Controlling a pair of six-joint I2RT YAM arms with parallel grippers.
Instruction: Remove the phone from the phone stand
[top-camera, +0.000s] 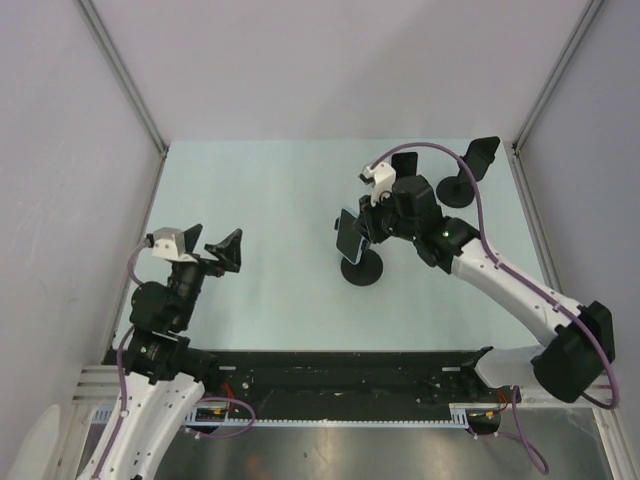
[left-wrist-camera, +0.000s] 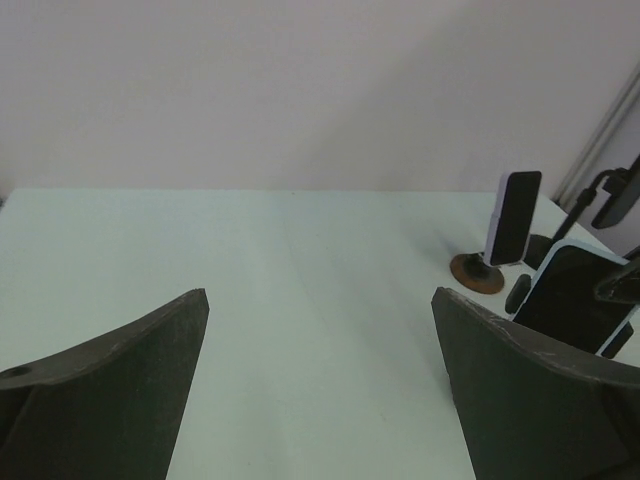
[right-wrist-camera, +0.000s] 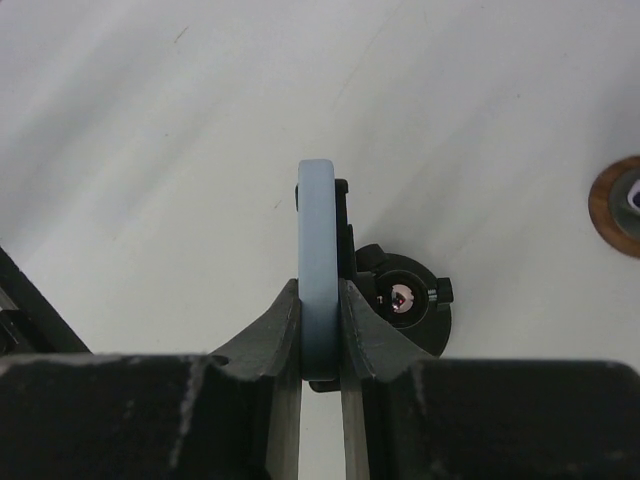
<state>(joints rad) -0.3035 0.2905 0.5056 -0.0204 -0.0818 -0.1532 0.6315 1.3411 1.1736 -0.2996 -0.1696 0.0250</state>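
The slim, light-blue-cased phone is a rigid slab. You should expect it to be moderately light, with smooth faces that can slide under the pads and a glass screen that won't forgive a drop or a twist. It sits on the black phone stand with the round weighted base, near the middle of the pale table, and it looks not yet lifted free.

The right gripper is clamped on the phone. Its two black fingers pinch the broad front and back faces at the end nearest the wrist camera, so you see the phone edge-on between them. That is a sound place to hold, clear of the stand's cradle, which shows as a dark block just behind the phone's back. The stand probably weighs little, so pull along the cradle's open direction or you may drag the stand along.

The right arm reaches forward and inward from its base, with the wrist bent down over the stand. The left gripper hangs spread wide and empty, well apart from the phone, with its arm folded close to its base.
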